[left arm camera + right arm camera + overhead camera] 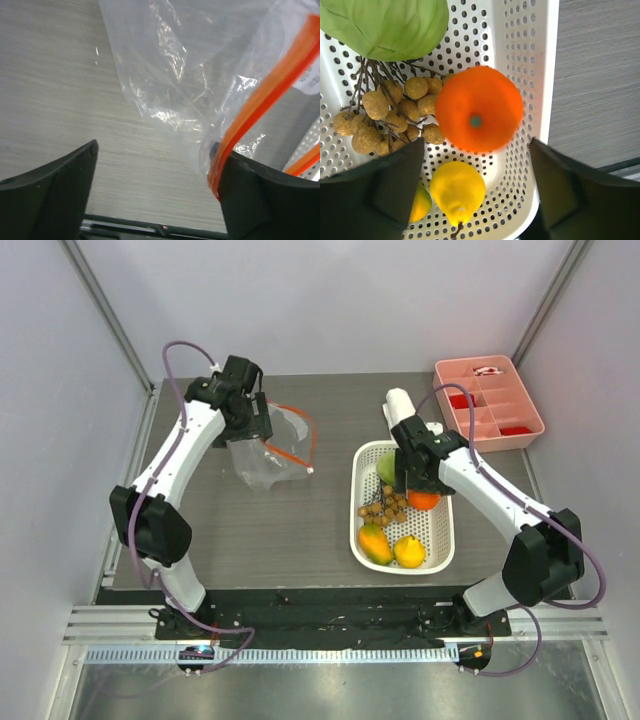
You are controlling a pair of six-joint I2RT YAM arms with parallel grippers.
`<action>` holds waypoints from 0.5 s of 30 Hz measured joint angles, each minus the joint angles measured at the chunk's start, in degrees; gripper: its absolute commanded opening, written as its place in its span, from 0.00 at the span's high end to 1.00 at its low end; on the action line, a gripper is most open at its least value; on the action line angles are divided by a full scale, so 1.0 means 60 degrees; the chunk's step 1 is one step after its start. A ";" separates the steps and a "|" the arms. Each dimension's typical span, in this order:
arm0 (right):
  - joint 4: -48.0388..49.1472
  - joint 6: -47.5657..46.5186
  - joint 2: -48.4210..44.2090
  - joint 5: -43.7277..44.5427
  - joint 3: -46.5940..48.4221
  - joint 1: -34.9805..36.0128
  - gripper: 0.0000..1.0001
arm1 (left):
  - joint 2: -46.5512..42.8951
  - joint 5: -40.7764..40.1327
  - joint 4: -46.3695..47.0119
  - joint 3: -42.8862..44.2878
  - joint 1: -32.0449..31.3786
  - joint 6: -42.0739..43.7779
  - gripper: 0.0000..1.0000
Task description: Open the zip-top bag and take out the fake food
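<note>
We log the zip-top bag (262,462) on the worktop (300,530) at far left. Its long axis slants: the gaping mouth with the orange zip strip (260,105) points far-right, the closed end towards the near edge. The left arm reaches forward with the wrist tipped down at the mouth. The left fingers (50,200) are spread wide, the strip lying against one. The right arm hangs over the white basket (551,60). The right fingers (380,190) are wide, gripping nothing, above the orange (479,116). The fake food (409,551) sits in the basket.
</note>
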 measured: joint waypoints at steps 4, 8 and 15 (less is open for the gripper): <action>0.0098 -0.0226 0.0127 0.0029 0.0095 -0.0004 0.00 | -0.0182 0.0142 0.0000 0.0572 -0.0055 0.0058 0.00; 0.0106 -0.0229 -0.0007 0.0186 0.0219 -0.0004 0.01 | -0.1191 0.0412 0.0215 0.0219 -0.0386 0.0098 0.00; 0.0871 -0.0113 -0.2386 -0.0138 -0.0914 0.0044 0.00 | -0.6043 0.1949 0.2922 -0.4597 -0.2998 -0.0051 0.00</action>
